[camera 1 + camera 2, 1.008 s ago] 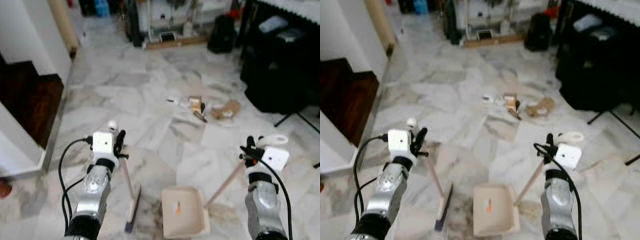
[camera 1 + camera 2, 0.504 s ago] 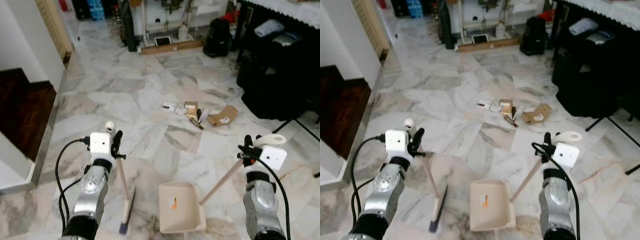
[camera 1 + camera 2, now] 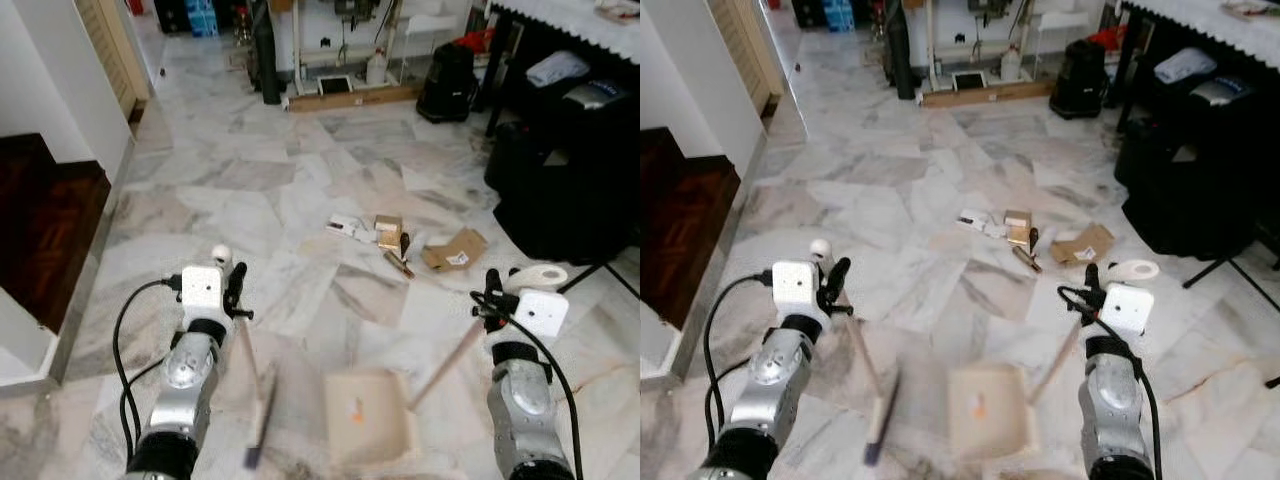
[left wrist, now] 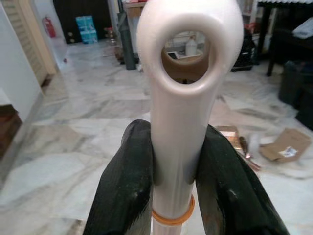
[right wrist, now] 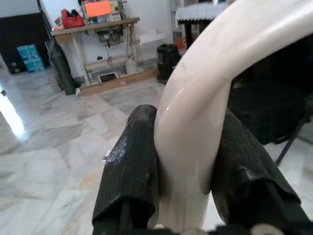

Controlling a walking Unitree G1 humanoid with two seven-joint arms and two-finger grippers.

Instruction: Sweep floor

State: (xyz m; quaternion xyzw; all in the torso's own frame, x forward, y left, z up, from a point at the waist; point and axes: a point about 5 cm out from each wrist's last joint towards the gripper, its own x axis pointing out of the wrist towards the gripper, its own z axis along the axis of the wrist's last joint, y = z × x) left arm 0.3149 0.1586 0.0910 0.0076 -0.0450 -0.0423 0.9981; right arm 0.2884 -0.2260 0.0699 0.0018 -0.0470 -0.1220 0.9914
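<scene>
Gripping the broom handle [image 4: 178,142], your left claw [image 4: 176,186] has both black fingers [image 4: 124,186] pressed flat against the pale shaft, just below the ringed hanging hole at its top. From the head camera you can see that claw [image 3: 232,290] held up at the left, with the broom [image 3: 258,400] slanting down from it to the marble floor [image 3: 300,200]; its dark bristle end looks blurred and meets the floor just left of the dustpan.

Your right claw [image 5: 188,161] is clamped the same way on the dustpan handle [image 5: 195,122], a curved cream grip squeezed between its two fingers. In the head view this claw [image 3: 492,305] sits at the right, and the wooden pole runs down and inward to the beige dustpan [image 3: 368,418], which lies low on the floor between your two arms, also blurred.

Farther out on the floor, ahead of the dustpan, you have a small scatter of litter [image 3: 385,232]: a little box, a few scraps and a flattened piece of brown cardboard [image 3: 453,249]. Black bags [image 3: 565,170] stand along the right side, a dark wooden step [image 3: 45,215] lies at the left, and a cluttered workbench [image 3: 340,40] stands at the far end.
</scene>
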